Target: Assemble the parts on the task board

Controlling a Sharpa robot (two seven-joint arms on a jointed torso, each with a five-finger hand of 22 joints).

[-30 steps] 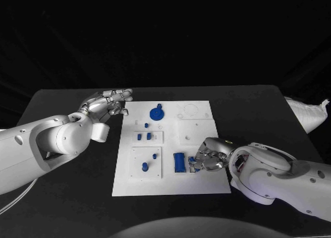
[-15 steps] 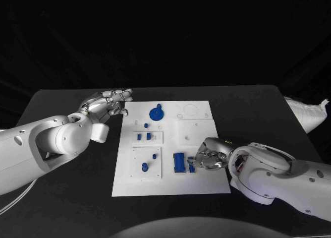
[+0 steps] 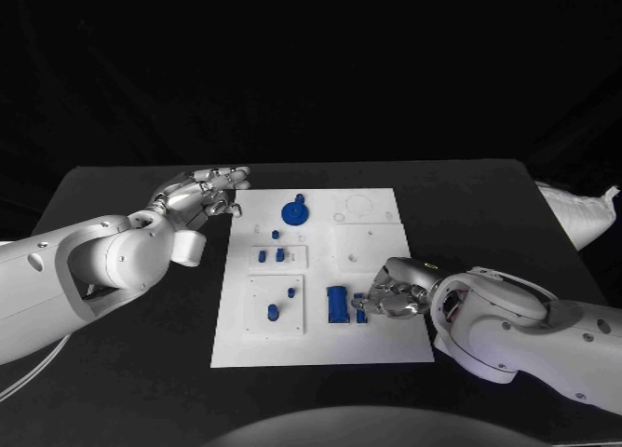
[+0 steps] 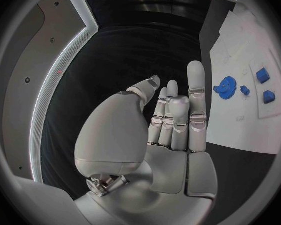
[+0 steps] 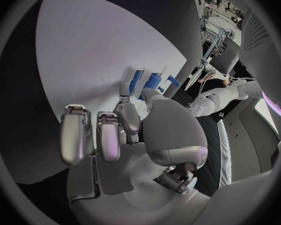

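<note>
While the board [image 3: 378,326] lies between both arms, most of the work is done at its near right part; the right hand [image 3: 396,296] is set there with fingers curled toward a small blue part [image 3: 359,316], touched or pinched, which cannot be told; a larger blue block [image 3: 337,304] stands just beside the fingertips. The left hand [image 3: 201,195] is held apart from the board, fingers spread, nothing in it; a blue gear [image 3: 296,214] lies just beyond it. The part is best seated by being kept upright and pressed straight down, without the block being nudged. Against the earlier frames, hardly anything has changed; the right fingers have shifted slightly.
</note>
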